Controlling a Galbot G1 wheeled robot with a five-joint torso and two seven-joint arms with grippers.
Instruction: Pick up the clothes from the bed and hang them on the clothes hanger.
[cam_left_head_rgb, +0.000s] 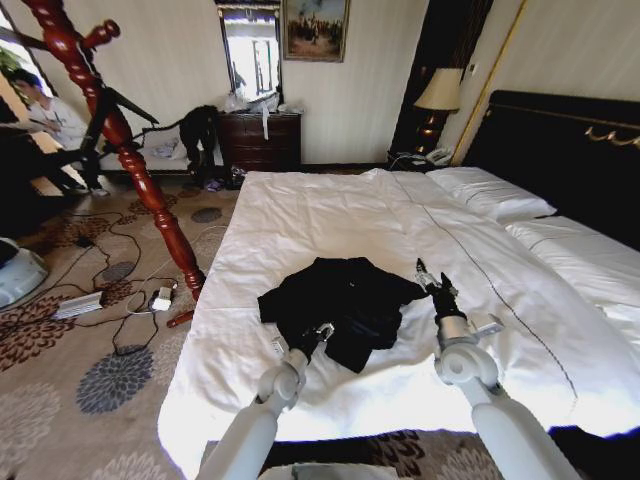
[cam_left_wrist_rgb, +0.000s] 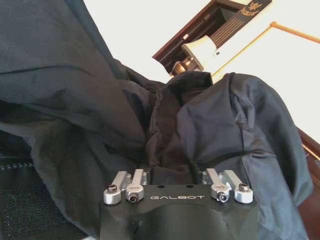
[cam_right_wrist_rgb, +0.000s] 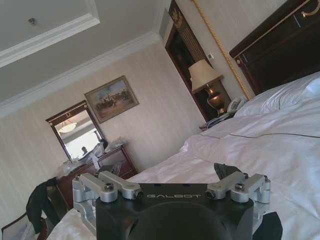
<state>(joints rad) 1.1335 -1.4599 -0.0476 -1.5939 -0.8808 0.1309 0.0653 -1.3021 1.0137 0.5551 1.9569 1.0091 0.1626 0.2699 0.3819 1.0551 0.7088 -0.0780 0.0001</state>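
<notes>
We take the wide bed (cam_left_head_rgb: 330, 215) with its plain white duvet and tall black headboard as our landmark. Beyond its foot edge leans the tall reddish-brown glossy wooden coat stand (cam_left_head_rgb: 120, 135), its turned pole rising to rounded knob pegs, well apart from the garment.

The large black soft-fabric coat (cam_left_head_rgb: 345, 305) lies crumpled on the duvet near the foot edge of the bed, roughly midway across its left half. Its bulk runs across the bed, from a lobe on the stand side to a lobe on the headboard side, with a lower flap reaching toward the near long side.

Our two arms come in over the near long side of the bed, one at each flank of the coat. The left gripper (cam_left_head_rgb: 322, 333) sits at the coat's lower flap, and in its wrist view the dark folds (cam_left_wrist_rgb: 165, 125) heap up directly ahead of and against the fingers (cam_left_wrist_rgb: 125, 186), which stand spread apart with fabric between them; we judge nothing is clamped yet. The right gripper (cam_left_head_rgb: 432, 277) rests at the coat's headboard-side edge, just touching it. Its fingers are visible on either side of the gripper body in its wrist view, spread wide apart.

We judge the left gripper the nearer to the coat's mass.
</notes>
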